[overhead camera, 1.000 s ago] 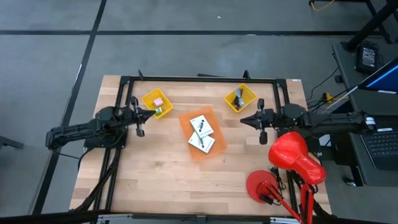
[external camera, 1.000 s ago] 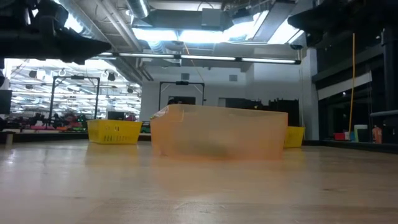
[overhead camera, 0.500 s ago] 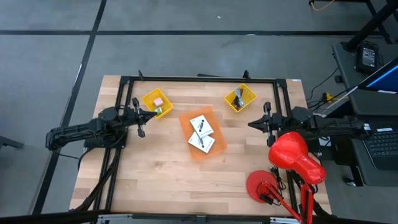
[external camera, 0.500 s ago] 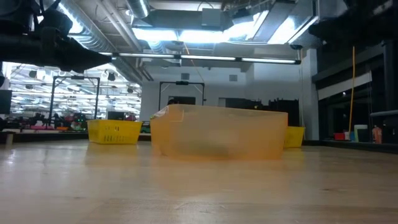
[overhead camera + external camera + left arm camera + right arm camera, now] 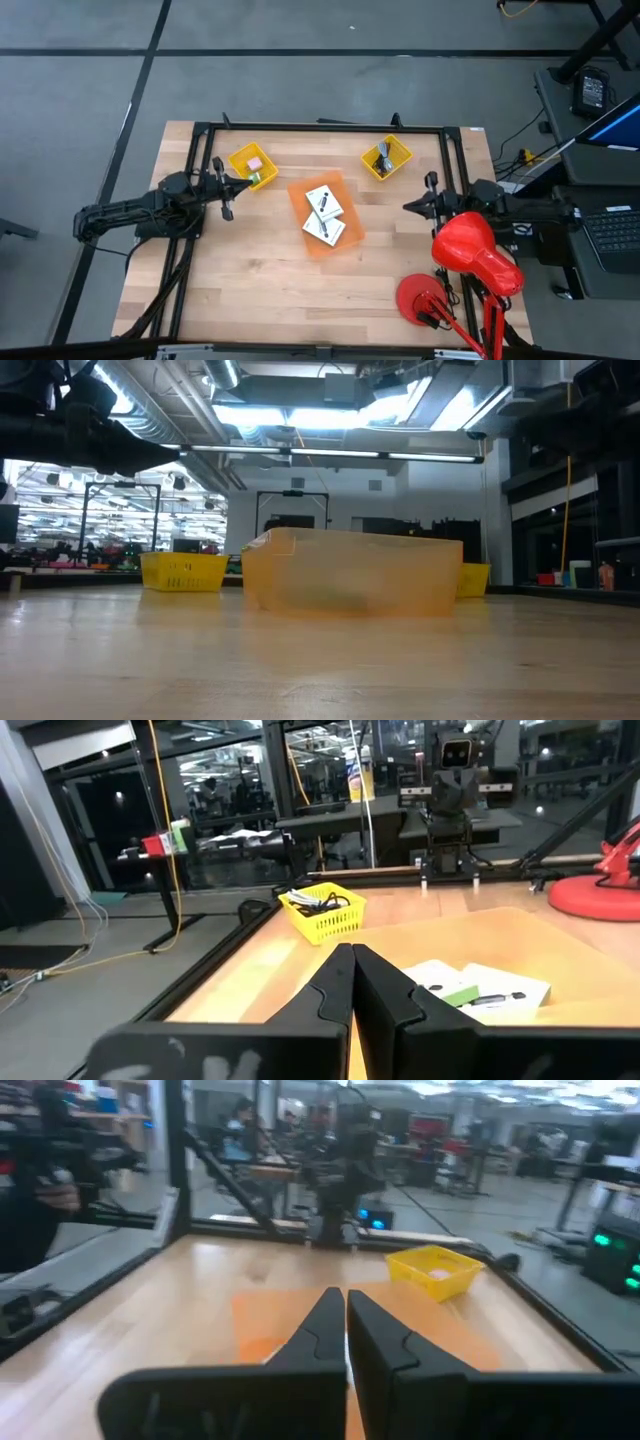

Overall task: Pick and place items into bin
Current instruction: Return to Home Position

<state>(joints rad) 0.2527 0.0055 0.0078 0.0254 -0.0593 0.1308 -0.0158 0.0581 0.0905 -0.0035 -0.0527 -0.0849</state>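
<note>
Two white cards [image 5: 325, 214] in orange bin [image 5: 298, 195], left jaws closed near yellow bin [image 5: 237, 159], right jaws closed, both empty.

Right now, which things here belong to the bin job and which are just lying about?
Job: orange bin with two white square cards; left yellow basket with pink block, green cube; right yellow basket with dark cords; left hand, right hand, shut.
Lying about: red desk lamp; laptop.

Right gripper [image 5: 346, 1294] — two dark fingers pressed together, nothing between them — over a light wooden tabletop [image 5: 150, 1310]. Ahead sits a translucent orange plastic bin [image 5: 270, 1320], with a small yellow mesh basket [image 5: 437, 1270] beyond it. The dark left arm [image 5: 345, 1165] is at the far edge — blurred.
</note>
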